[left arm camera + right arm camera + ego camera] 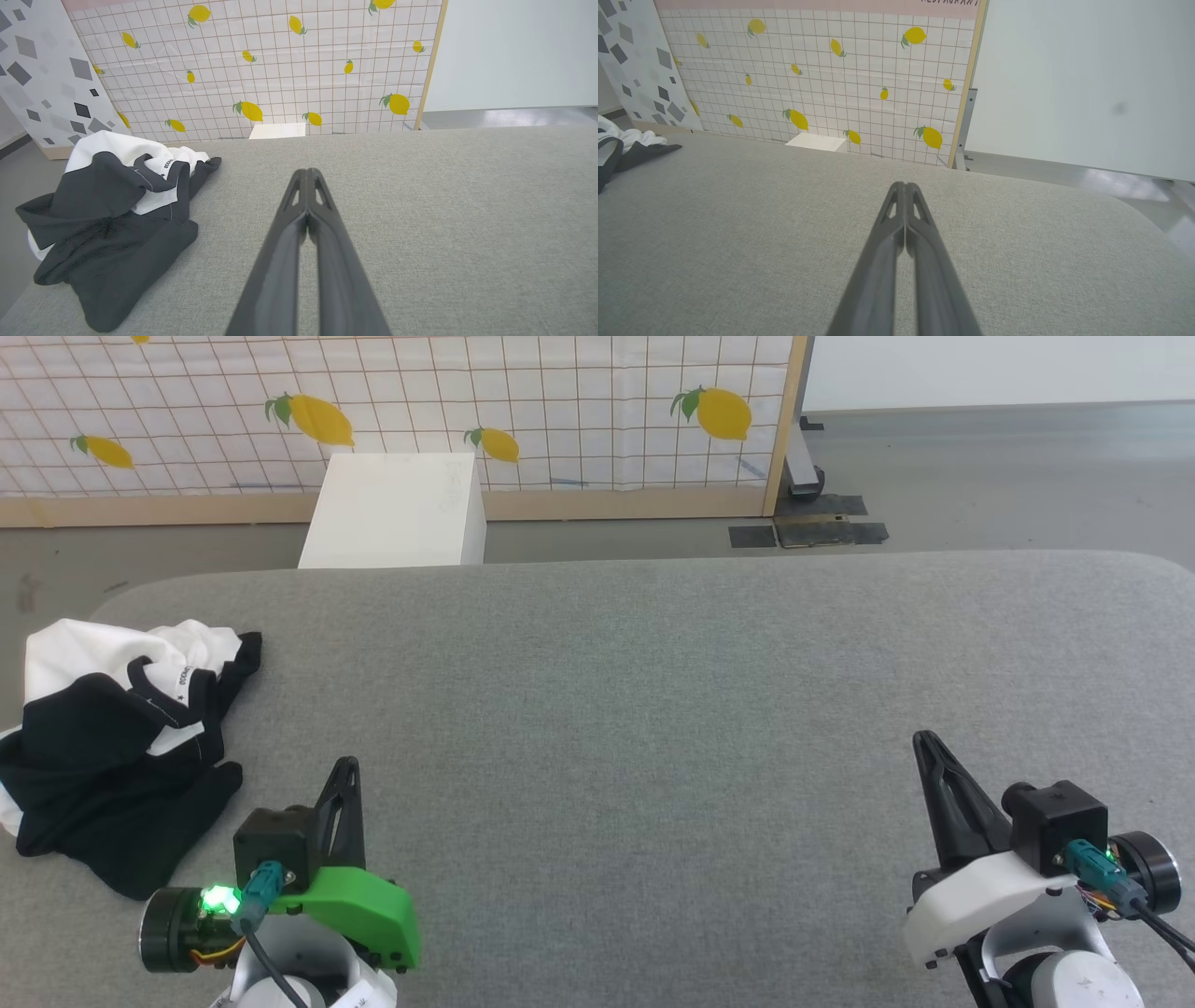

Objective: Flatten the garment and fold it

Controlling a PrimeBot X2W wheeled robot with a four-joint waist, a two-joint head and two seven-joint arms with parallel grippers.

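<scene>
Head view: garment (121, 747) lies crumpled at the far left of the tabletop (653, 709), a soft heap. Black sleeve folds lie over the white body, and a white lettered neck band shows in the middle. Tabletop is grey woven fabric, matte, with rounded corners. Left claw (347, 767) is just beside the heap, not touching it, fingers pressed together, holding nothing. Right claw (924, 739) is well apart at the lower right, also closed and empty. A white box (392, 513) and a lemon-print panel (560, 411) stand behind the tabletop.

Left wrist view: the two dark, tapered fingers of the left claw (307, 173) meet at the tip, with bare tabletop under them. Garment (112, 224) is to the left; its outer part seems to hang over the tabletop edge. The knit looks thin and limp, layers overlapping.

Right wrist view: right claw (905, 186) is closed too and empty. A corner of the garment (626, 144) shows at the far left.

Risks, as I judge them:
- Narrow tips may pinch several layers at once, so the heap lifts as a wad and won't spread.
- A pull toward the left edge could slide the garment off onto the floor.
- Black sleeves look tangled and hard to tell apart, so a wrong grab point is likely.
- Long reach for the right claw.
</scene>
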